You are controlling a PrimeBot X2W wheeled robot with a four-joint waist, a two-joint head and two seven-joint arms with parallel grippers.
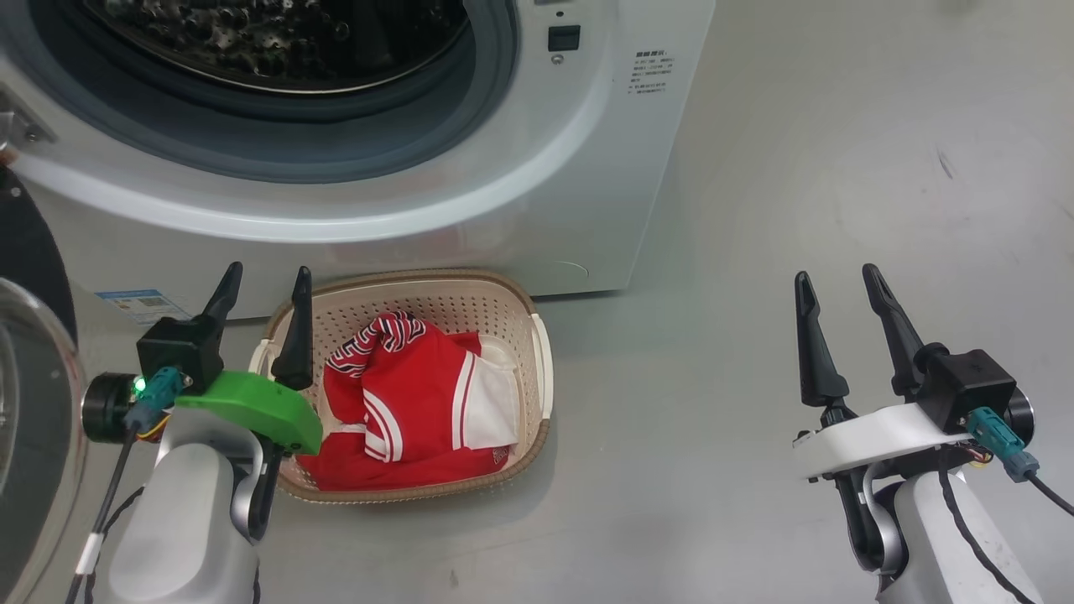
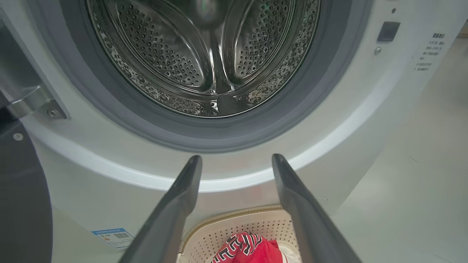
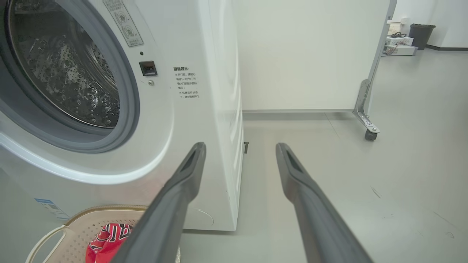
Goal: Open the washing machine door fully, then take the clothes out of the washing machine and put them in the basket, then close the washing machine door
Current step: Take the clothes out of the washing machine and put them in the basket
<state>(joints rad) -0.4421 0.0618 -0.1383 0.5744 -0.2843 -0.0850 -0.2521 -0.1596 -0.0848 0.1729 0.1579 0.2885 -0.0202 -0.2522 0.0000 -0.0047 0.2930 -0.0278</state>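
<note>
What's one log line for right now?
clothes: in basket | drum: looks empty | door: open | left hand: open, empty | right hand: open, empty | next: close door

Clothes [image 1: 403,403] in basket [image 1: 470,309] before washing machine [image 1: 537,168], door [image 1: 33,260] seemingly at left.

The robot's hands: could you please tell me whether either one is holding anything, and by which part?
Nothing is held. The left hand and the right hand both stand open and empty; the clothes lie loose in the basket.
</note>
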